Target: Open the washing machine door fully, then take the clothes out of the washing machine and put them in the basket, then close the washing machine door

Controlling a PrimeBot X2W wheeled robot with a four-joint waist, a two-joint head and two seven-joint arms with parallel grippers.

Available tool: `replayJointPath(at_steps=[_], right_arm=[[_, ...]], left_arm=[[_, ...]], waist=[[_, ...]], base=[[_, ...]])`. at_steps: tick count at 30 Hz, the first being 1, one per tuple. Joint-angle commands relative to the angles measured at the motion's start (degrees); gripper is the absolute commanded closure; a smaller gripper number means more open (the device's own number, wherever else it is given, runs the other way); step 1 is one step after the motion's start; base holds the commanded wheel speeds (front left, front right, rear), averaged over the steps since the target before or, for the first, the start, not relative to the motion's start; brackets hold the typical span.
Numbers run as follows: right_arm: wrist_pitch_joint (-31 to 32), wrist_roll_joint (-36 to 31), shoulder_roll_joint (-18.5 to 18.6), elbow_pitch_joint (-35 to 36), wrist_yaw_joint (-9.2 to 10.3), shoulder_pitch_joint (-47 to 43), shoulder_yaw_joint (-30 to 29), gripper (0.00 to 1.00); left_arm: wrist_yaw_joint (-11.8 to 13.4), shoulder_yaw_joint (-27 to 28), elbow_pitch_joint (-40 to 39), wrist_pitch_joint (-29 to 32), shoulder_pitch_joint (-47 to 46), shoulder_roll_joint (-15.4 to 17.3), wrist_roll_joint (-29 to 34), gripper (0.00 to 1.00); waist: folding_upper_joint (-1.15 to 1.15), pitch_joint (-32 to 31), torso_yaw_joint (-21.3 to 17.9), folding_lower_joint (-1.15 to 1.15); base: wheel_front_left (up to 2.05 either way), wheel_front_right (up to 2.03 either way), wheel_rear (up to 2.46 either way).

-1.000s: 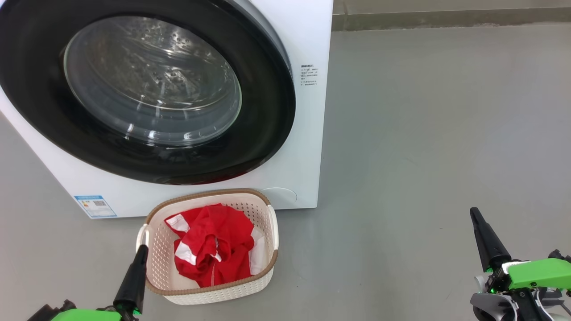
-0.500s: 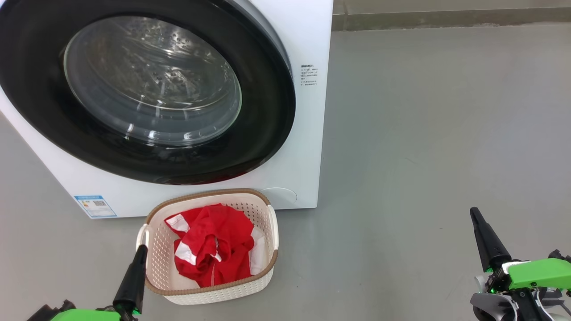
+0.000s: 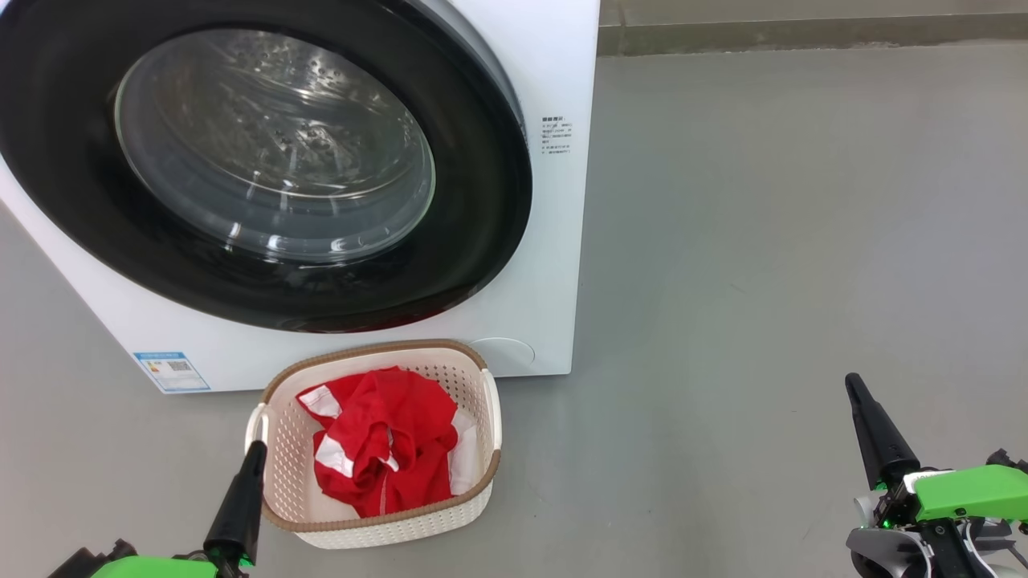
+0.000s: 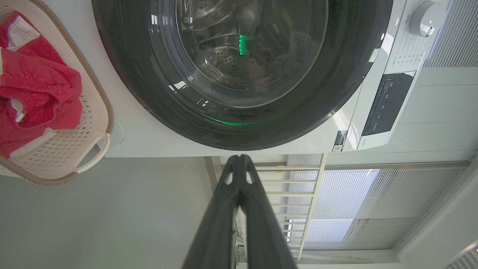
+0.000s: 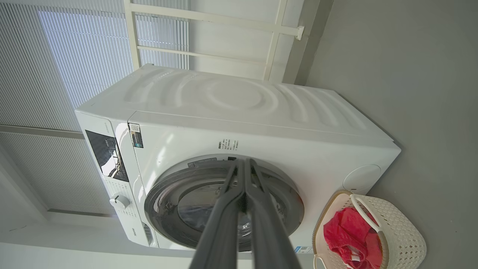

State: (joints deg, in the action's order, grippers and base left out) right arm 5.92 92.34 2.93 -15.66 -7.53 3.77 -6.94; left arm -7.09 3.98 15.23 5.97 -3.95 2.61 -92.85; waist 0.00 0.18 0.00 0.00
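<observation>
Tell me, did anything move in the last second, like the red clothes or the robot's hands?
Nothing visibly changed. The bright red fabric clothes with white panels lie in the cream perforated plastic basket as before. The round black-rimmed glass door stays shut on the big white washing machine. The left gripper and right gripper stay shut, holding nothing.

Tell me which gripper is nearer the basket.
The left gripper: its tip is beside the left handle of the basket; the right gripper is far off.

Fingers (image 3: 238, 502) long, dark, tapered; wrist housings (image 3: 964, 491) bright green (glossy).
</observation>
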Motion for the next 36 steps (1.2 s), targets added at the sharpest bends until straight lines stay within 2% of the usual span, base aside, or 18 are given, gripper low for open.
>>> replayJointPath(at_steps=[1,36], right_arm=[[0.28,0.13,0.24,1.66,0.04,2.38,0.78,1.00],[0.42,-0.02,0.12,1.65,0.04,2.40,0.60,1.00]], left_arm=[[-0.40,2.12,-1.20,0.18,-2.20,0.60,0.34,1.00],[-0.40,2.32,-1.19,0.34,-2.22,0.46,0.51,1.00]], waist=[[0.00,0.00,0.00,0.00],[0.00,0.00,0.00,0.00]], base=[[0.00,0.00,0.00],[0.00,0.00,0.00]])
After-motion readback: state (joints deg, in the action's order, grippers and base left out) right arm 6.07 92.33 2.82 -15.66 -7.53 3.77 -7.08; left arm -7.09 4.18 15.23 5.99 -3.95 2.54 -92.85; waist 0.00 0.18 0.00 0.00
